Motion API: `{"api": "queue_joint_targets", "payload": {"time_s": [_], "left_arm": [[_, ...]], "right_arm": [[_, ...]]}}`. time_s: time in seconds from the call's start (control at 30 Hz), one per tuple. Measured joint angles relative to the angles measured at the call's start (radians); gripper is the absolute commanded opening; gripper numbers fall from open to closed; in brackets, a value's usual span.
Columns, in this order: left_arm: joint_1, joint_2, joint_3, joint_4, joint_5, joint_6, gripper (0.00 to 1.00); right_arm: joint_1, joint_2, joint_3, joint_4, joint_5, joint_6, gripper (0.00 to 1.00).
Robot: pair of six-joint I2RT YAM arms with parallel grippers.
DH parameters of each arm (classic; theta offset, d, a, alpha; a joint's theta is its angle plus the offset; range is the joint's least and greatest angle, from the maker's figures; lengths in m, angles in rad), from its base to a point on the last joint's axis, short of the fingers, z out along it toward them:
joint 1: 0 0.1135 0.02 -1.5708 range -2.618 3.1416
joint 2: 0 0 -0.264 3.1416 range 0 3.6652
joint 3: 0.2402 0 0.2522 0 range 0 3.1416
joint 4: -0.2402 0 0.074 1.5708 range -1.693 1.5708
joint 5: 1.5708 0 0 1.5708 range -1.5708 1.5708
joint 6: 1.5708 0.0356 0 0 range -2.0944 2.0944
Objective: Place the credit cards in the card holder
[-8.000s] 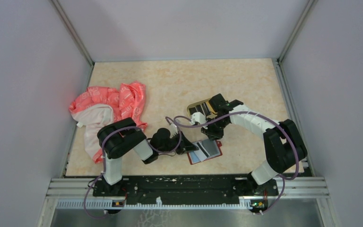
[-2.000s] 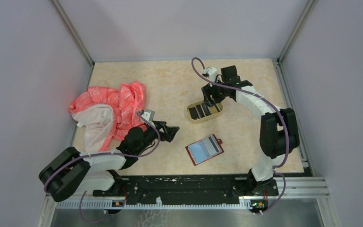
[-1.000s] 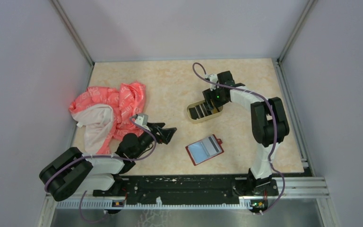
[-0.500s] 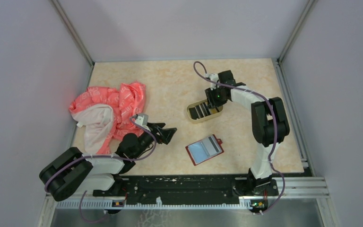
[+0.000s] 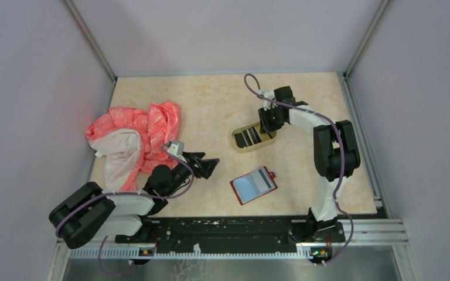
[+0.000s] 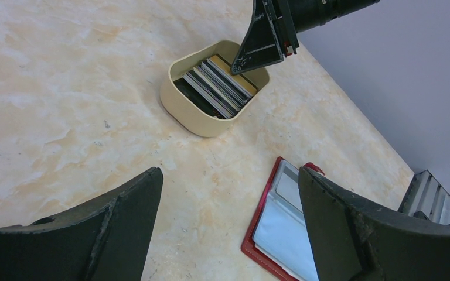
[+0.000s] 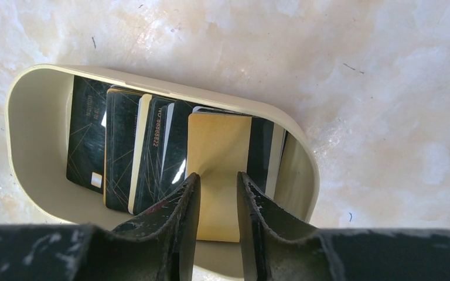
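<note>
The red card holder (image 5: 254, 185) lies open on the table, with a light-blue and a greyish card showing in its sleeves. It also appears at the lower right of the left wrist view (image 6: 281, 228). Several credit cards (image 7: 123, 152) lie fanned in the oval tan tray (image 7: 17, 129), most of them dark, with a gold card (image 7: 220, 140) on top. My right gripper (image 7: 218, 178) hangs tip-down over the gold card, its jaws a narrow gap apart with nothing between them. My left gripper (image 6: 228, 172) is wide open and empty, raised well above the table to the left of the holder.
A crumpled pink and white cloth (image 5: 135, 137) lies at the left of the table, behind my left arm. The tan tray (image 5: 238, 143) stands just beyond the card holder. Grey walls close in the table on three sides.
My right gripper's jaws have widened over the tray, and its wrist has shifted slightly. The left arm has risen and moved aside; the card holder and the tray have not moved.
</note>
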Motion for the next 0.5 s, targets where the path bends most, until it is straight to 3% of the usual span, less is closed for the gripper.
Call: {"api": "queue_joint_targets", "payload": {"time_s": [0.2, 0.37, 0.5], "left_arm": [[0.000, 0.004, 0.000, 0.000, 0.006, 0.000, 0.91], [0.000, 0.005, 0.008, -0.013, 0.012, 0.000, 0.91], [0.000, 0.016, 0.114, -0.145, 0.036, -0.043, 0.84]], "right_arm": [[0.000, -0.010, 0.000, 0.001, -0.005, -0.001, 0.44], [0.000, -0.012, 0.000, -0.005, -0.054, -0.029, 0.47], [-0.002, -0.033, 0.000, -0.039, -0.150, -0.085, 0.47]]}}
